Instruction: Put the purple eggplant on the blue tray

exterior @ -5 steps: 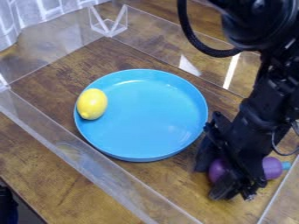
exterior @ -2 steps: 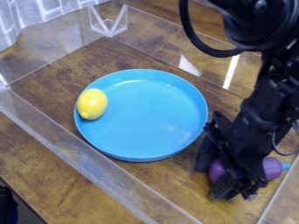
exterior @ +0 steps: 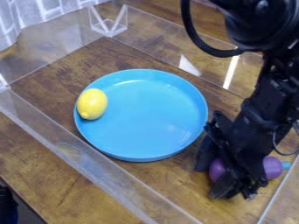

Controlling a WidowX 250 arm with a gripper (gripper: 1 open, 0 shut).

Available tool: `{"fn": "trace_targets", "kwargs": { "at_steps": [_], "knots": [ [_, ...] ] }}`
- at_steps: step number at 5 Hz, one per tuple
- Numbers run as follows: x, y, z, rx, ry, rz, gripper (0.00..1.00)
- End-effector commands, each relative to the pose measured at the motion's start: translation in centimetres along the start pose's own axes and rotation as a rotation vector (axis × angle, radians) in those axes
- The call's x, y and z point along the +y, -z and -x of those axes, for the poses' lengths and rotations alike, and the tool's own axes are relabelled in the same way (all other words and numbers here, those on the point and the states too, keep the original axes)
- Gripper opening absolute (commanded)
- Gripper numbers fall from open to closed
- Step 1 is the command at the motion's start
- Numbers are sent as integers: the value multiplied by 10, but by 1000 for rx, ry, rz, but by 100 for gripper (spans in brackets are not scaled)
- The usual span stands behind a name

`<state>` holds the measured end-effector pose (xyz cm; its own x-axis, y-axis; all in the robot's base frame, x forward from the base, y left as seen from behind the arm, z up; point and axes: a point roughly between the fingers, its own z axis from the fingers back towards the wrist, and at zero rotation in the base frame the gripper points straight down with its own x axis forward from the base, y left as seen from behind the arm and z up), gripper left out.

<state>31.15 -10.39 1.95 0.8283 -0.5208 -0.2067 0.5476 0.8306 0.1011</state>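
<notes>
- Eggplant (exterior: 271, 165) lies on the desk near its front right corner, just beside the tray's (exterior: 176, 147) right rim and not on it; only purple patches show, either side of the black arm, so its full outline is hidden.
- Fingers (exterior: 237, 187) point steeply down over the eggplant and are apart, with the eggplant's width between them; they look clamped on the eggplant, though the contact itself is masked by the arm's own body.
- Step in hand, as I judge it: the grasp is made and the lift has not begun, since the eggplant sits at desk level.
- Next move calls for a straight lift high enough to clear the tray's raised rim, then a carry left toward the tray's open middle, and a low release so the rounded toy does not roll.
- Lemon (exterior: 93, 103) rests on the tray's left side, touching the rim there; the drop should stay well apart from it.
- Desk (exterior: 140, 48) is dark brown wood with visible grain, fenced by clear plastic walls (exterior: 47, 131) along its front and left edges.
- Room: a clear plastic stand sits at the far edge; a white grid shows at the top left corner. Black cable loops above the arm.
</notes>
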Motion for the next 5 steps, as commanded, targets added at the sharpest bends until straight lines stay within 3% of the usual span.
{"fn": "trace_targets", "kwargs": {
  "at_steps": [1,5],
  "knots": [
    [10,-3,0,-8,-31,-12,0],
    [12,-7,1,10,-23,-34,0]
  ]
}}
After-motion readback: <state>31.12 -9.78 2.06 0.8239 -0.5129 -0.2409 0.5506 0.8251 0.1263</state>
